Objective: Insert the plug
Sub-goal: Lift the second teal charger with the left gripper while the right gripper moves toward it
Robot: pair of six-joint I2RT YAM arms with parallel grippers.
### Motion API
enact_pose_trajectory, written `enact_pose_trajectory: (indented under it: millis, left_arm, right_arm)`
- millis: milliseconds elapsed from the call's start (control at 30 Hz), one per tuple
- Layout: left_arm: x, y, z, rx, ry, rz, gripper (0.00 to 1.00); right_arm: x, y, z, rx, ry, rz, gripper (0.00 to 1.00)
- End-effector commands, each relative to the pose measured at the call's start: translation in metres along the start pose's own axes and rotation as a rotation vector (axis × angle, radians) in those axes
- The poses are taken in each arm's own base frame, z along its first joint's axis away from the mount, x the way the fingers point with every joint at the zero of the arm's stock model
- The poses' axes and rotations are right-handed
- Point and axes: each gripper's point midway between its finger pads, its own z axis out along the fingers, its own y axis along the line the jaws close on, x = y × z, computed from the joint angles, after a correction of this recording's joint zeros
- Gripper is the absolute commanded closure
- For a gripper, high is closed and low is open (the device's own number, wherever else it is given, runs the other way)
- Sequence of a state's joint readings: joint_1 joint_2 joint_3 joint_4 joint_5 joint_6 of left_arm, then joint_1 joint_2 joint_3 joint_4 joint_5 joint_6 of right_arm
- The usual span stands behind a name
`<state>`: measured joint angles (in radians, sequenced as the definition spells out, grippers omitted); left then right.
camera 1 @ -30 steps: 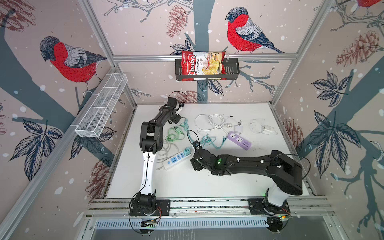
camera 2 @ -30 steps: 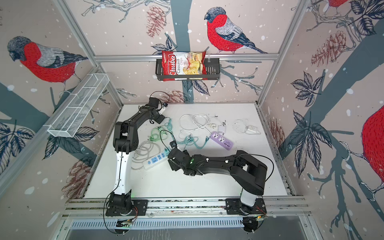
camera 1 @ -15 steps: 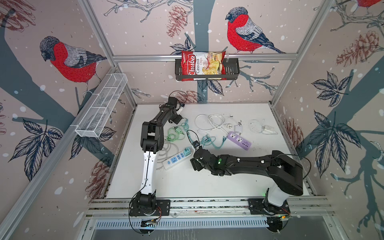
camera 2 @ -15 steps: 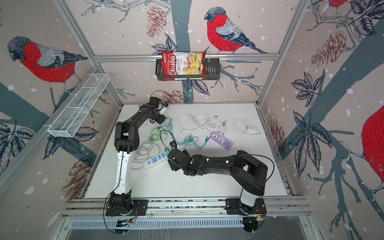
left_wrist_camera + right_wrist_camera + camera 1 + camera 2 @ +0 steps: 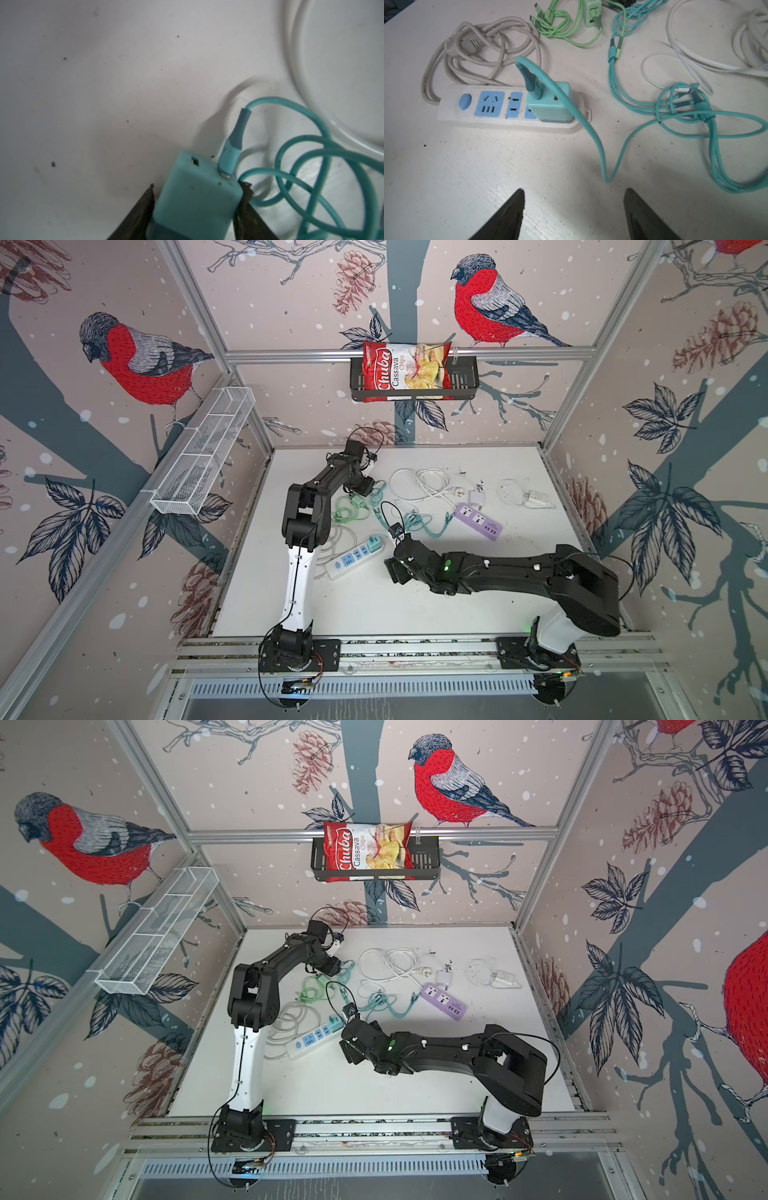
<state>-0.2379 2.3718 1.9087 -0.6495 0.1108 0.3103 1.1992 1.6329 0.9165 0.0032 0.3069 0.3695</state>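
A teal charger plug (image 5: pixel 195 207) lies at the back left of the white table, with a teal cable (image 5: pixel 233 143) plugged into it. My left gripper (image 5: pixel 199 185) is closing on it, a dark finger at each side. In both top views that gripper (image 5: pixel 365 486) hides the plug. The white power strip (image 5: pixel 508 122) with blue sockets lies at the front left, and a second teal charger (image 5: pixel 550 104) stands plugged into its end. My right gripper (image 5: pixel 575 189) hangs open and holds nothing, just in front of the strip, low over the table (image 5: pixel 392 570).
A purple power strip (image 5: pixel 478 520) lies right of centre, with a small white charger (image 5: pixel 477 499) behind it. Green charger and cables (image 5: pixel 592 12), loose teal cable loops (image 5: pixel 685 108), white cords (image 5: pixel 419 485) and the strip's grey cord (image 5: pixel 483 45) crowd the middle and back.
The left gripper's jaws have narrowed around the teal plug. The left arm has moved toward the front and right; the right arm has hardly moved.
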Motion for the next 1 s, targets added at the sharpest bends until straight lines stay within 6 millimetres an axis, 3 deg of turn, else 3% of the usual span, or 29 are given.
enact_pose_trajectory:
  millis: [0, 167, 333, 600, 667, 767, 967]
  left_arm:
    - [0.054, -0.019, 0.011, 0.048, 0.199, -0.019, 0.49]
    - [0.04, -0.017, 0.0, 0.024, 0.153, -0.036, 0.68]
    - [0.005, -0.016, -0.026, -0.031, 0.027, -0.065, 0.81]
    - [-0.065, -0.042, -0.114, -0.065, -0.338, -0.085, 0.82]
    - [-0.08, -0.054, -0.142, -0.066, -0.42, -0.07, 0.82]
    - [-0.094, -0.08, -0.178, -0.052, -0.545, -0.015, 0.83]
    - [-0.093, -0.143, -0.237, 0.077, -0.816, 0.099, 0.83]
  right_arm:
    - [-0.009, -0.001, -0.004, -0.001, -0.038, 0.015, 0.24]
    - [-0.012, -0.014, -0.009, 0.028, -0.048, 0.032, 0.24]
    - [-0.024, -0.035, -0.024, 0.062, -0.089, 0.083, 0.23]
    - [-0.05, -0.095, -0.071, 0.145, -0.22, 0.251, 0.22]
    - [-0.06, -0.114, -0.09, 0.145, -0.281, 0.315, 0.21]
    - [-0.077, -0.127, -0.117, 0.082, -0.381, 0.348, 0.2]
    - [-0.106, -0.136, -0.158, 0.003, -0.513, 0.338, 0.18]
